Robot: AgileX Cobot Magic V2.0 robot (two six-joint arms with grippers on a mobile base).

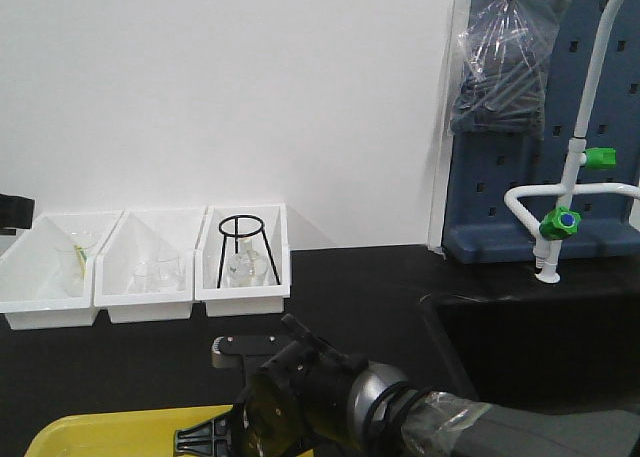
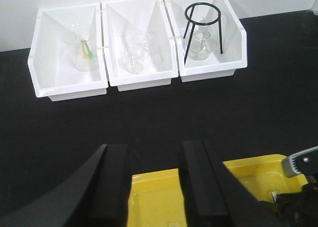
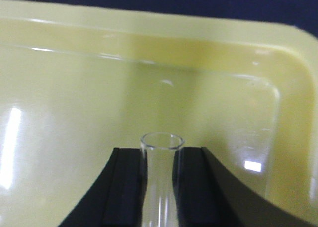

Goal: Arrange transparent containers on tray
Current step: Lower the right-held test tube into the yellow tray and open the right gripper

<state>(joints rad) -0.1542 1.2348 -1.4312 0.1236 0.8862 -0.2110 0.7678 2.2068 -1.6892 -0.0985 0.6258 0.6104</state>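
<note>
Progress looked to be at an early or middle stage, as far as an onlooker could judge. The right hand (image 3: 160, 187) was clamped on a slim clear test tube (image 3: 160, 160), its two black fingers (image 3: 124, 185) pressed against either side of the glass, and the tube's open mouth pointed out over the floor of the yellow tray (image 3: 278, 137), near the tray's rounded corner. From the wrist view the tube seemed to be held above or just at the tray's surface rather than lying on it, though I could not tell whether it touched. No other tube could be made out on the part of the tray that showed, so how many had already been laid down was unclear. The left hand (image 2: 154, 187) hovered high by the tray's left end with its fingers apart and nothing between them. Beyond the tray, across the black tabletop (image 2: 149, 113), three white bins (image 2: 141, 78) stood in a row against the wall, holding assorted glassware and a black wire tripod (image 2: 202, 26). My guess was that this tube remained to be set down and released, and further tubes might follow.
</note>
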